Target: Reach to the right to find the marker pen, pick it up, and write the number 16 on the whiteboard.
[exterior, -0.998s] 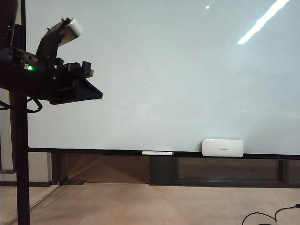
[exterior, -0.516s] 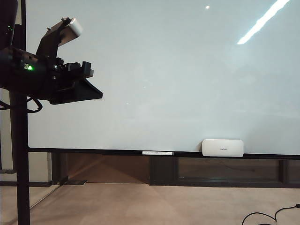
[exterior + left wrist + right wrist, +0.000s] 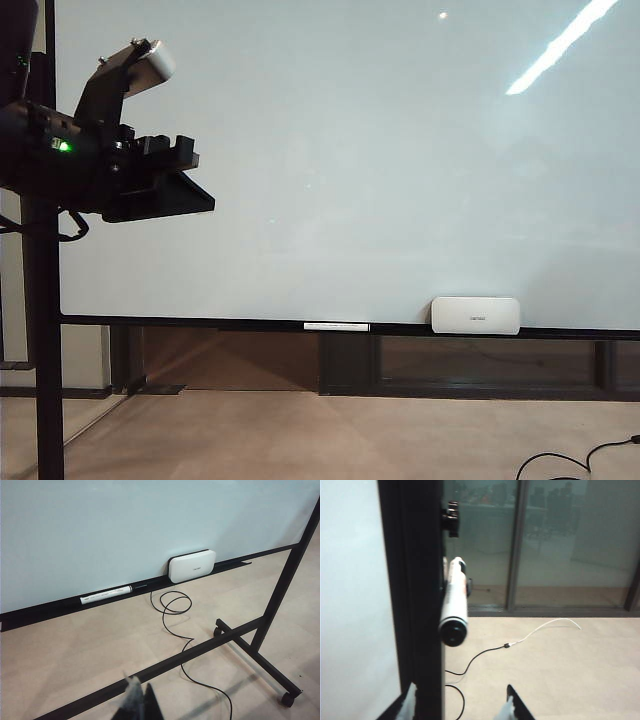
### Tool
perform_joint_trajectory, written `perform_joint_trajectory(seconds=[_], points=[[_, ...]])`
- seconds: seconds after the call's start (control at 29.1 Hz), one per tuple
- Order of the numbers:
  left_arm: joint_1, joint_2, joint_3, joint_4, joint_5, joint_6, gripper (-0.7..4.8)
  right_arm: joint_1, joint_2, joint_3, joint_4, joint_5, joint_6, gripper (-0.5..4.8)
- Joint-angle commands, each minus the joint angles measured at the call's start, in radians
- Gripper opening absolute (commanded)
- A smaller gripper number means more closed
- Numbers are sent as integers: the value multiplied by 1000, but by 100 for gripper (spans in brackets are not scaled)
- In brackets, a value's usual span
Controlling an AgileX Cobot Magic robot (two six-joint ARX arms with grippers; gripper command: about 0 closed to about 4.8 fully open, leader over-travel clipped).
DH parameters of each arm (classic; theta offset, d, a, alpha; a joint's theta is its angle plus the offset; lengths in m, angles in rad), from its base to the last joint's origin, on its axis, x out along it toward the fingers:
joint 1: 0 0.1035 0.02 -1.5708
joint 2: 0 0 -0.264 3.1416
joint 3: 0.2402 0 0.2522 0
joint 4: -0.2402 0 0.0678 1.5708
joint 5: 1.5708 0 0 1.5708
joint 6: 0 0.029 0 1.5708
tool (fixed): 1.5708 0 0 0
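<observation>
Across nearly the whole exterior view stretches the whiteboard (image 3: 380,170), glossy, blank, with no strokes of the number 16 on it. On its bottom ledge sit a white eraser block (image 3: 475,315) and a thin white stick (image 3: 336,326).

At the board's left edge in that view hangs the left arm (image 3: 110,175). The left gripper (image 3: 136,702) shows only as a blurred tip above the floor, and it is closed.

From the right wrist camera, the marker pen (image 3: 454,605) is clipped beside the board's black side post (image 3: 417,595). Its long axis points almost straight at the camera, dark round end nearest. The right gripper (image 3: 460,705) sits just short of that end, fingers spread apart and empty, with the pen lying directly ahead, roughly in line with the gap. This arm is clearly the nearer one.
</observation>
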State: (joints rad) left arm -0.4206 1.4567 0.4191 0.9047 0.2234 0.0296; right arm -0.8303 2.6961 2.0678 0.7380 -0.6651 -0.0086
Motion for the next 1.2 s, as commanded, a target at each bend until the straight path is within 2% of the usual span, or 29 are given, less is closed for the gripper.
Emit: perform_joint_trajectory(seconds=[0.03, 0.1, 0.17, 0.55, 0.86, 1.2], points=[[0, -1, 4, 14, -2, 4, -5, 2, -7, 3, 5, -23, -3, 222], [0, -1, 4, 9, -2, 4, -5, 3, -7, 3, 0, -37, -18, 255], [0, -1, 4, 9, -2, 4, -6, 3, -7, 3, 0, -37, -23, 266], [0, -1, 4, 5, -2, 4, -5, 4, -6, 4, 1, -43, -52, 268], [0, -1, 4, 2, -2, 4, -5, 7, 13, 111, -84, -29, -54, 268], [0, -1, 4, 2, -2, 4, -6, 18, 49, 138, -80, -9, -77, 268]])
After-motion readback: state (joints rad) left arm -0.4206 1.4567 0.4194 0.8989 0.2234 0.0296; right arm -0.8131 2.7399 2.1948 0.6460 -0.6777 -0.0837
